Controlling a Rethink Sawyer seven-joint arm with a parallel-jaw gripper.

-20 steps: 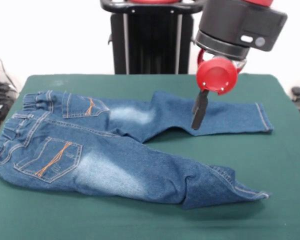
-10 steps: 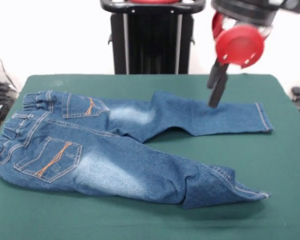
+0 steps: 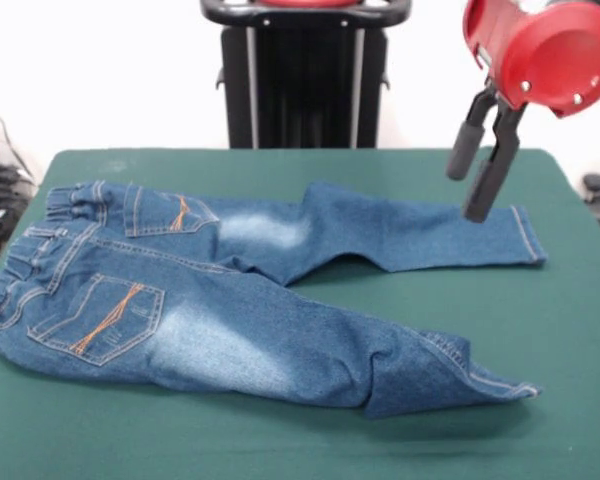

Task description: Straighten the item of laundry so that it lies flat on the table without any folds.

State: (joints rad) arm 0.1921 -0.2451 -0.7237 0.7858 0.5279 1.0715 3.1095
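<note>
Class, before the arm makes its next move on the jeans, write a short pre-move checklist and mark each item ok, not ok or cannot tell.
1. Gripper empty and open: ok.
2. Gripper clear of the cloth, raised above the far leg: ok.
3. Jeans wholly on the green table: ok, as far as shown.
4. Far leg flat: ok.
5. Near leg cuff unfolded: not ok, it is creased over.
6. Waistband smooth: not ok, bunched.

The jeans (image 3: 250,300) are lying on the table (image 3: 570,320), waistband at the left, one leg stretching along the far side, the other running nearer. The gripper (image 3: 473,185) is hanging above the far leg's right end.
</note>
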